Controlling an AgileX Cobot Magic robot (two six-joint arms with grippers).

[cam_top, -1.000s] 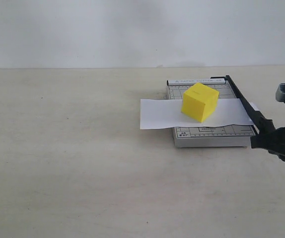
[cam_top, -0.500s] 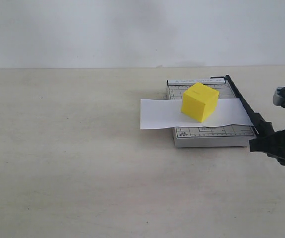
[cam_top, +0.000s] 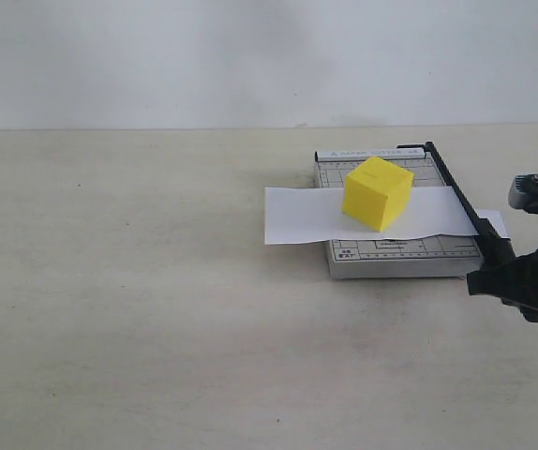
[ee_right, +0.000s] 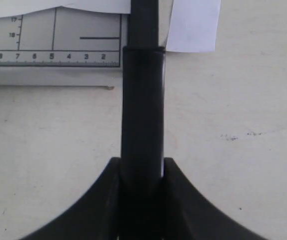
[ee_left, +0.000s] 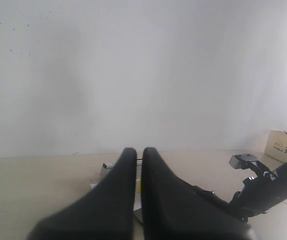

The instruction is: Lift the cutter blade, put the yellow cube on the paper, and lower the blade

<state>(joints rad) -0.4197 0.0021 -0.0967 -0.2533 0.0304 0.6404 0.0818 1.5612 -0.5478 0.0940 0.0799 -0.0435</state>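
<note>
— Beige tabletop (cam_top: pixel 156 309), white wall. Cube (cam_top: pixel 378 193) sits on paper (cam_top: pixel 297 216) across the cutter base (cam_top: pixel 391 258).
— Right gripper (ee_right: pixel 142 167) clamps the blade (cam_top: pixel 456 192) handle (ee_right: pixel 142 110). Left gripper (ee_left: pixel 139 150) is clenched on nothing, well clear.
— Blade looks nearly down, hard to say. We press along the hinge arc, slowly, no side load.

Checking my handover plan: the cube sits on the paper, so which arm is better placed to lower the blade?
Right. The right gripper is clamped on the cutter blade at its handle; the left gripper is shut, empty and touching nothing.
</note>
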